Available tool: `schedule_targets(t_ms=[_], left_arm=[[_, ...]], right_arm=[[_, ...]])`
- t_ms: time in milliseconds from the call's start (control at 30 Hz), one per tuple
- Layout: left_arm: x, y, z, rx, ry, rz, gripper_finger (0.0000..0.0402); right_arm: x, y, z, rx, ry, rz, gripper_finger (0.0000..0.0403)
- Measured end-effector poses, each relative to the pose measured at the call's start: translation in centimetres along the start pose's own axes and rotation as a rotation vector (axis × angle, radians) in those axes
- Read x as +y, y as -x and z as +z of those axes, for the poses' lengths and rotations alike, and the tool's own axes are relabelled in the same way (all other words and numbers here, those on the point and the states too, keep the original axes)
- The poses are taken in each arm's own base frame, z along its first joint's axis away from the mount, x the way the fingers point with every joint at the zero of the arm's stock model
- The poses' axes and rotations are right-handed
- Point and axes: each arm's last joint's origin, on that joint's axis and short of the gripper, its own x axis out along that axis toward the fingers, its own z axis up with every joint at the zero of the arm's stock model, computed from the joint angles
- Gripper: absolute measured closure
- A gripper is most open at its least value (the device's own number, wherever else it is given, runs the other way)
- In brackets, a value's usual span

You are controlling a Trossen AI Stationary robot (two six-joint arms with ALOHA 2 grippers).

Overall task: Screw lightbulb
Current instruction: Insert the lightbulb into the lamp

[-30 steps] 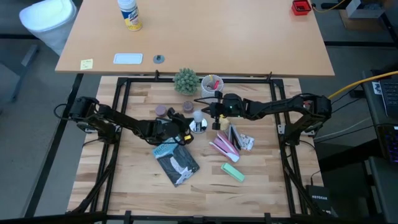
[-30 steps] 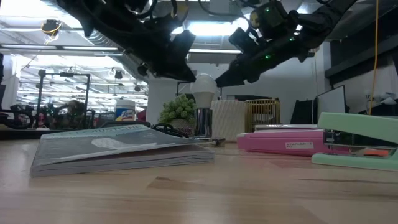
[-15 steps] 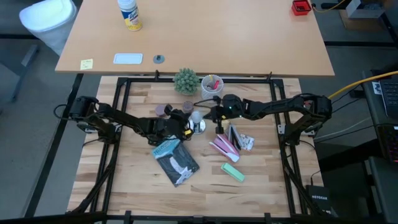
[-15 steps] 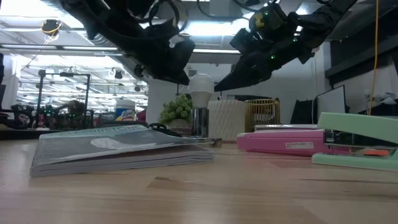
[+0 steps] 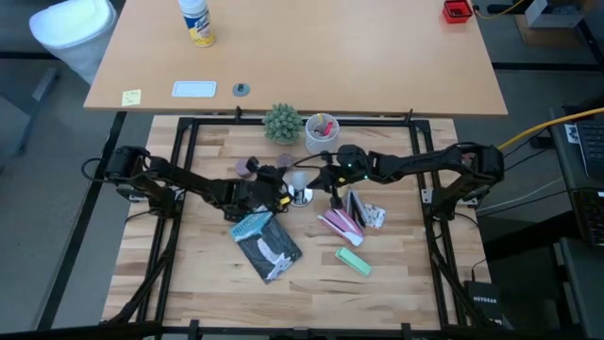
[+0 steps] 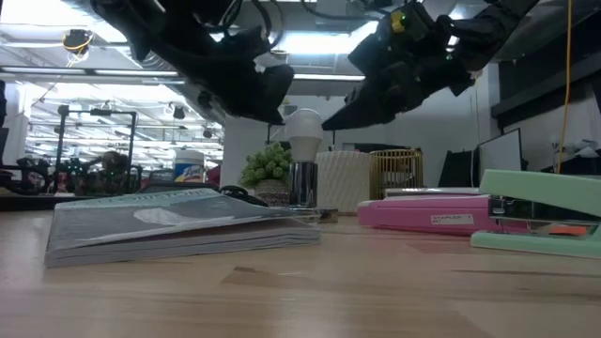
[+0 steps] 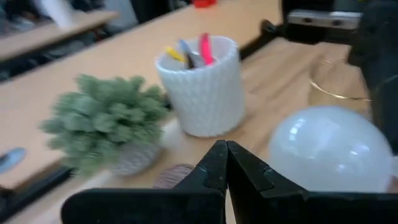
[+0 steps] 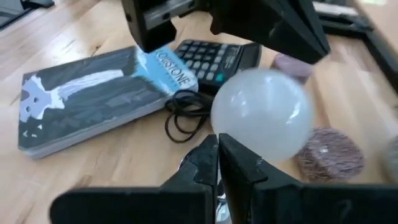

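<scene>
- Lightbulb point(image 6: 303, 125), a small frosted white globe, is standing upright in a shiny silver socket point(image 6: 302, 184) at mid-table, with neither claw gripping it.
- Right gripper point(image 8: 217, 163) is hovering just beside the globe with its dark fingers pressed together on nothing; pushing in like this would likely shove the bulb sideways instead of turning it.
- Left gripper point(image 7: 225, 167), likewise pinched to a narrow point and empty, is hanging close on the opposite side; both arms are crowding one small target, so a collision seems possible.
- Black cord point(image 8: 185, 122) is lying coiled near the grey-blue book point(image 8: 87, 93) and black calculator point(image 8: 214, 59); a low sweep could be snagging it and tipping the base.
</scene>
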Motion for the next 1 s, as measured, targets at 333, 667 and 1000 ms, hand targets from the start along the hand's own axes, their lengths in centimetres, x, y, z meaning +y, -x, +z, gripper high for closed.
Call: schedule_targets(t_ms=[333,667,1000], left_arm=[[-0.4,2.9,1.7,-0.062,0.013,-0.093,0.0401],[-2.3,3.1,0.2,0.021,0.038,-0.333,0.0401],[-2.4,2.3,-0.8,0.03,0.033,-0.235,0.0401]], right_arm=[[-0.3,3.1,2.6,-0.047,0.062,-0.209,0.0382],[-1.0,0.6,1.2,-0.037,0.062,-0.276,0.0382],[-0.9,-0.1,0.6,-0.018,0.054,-0.248,0.0382]])
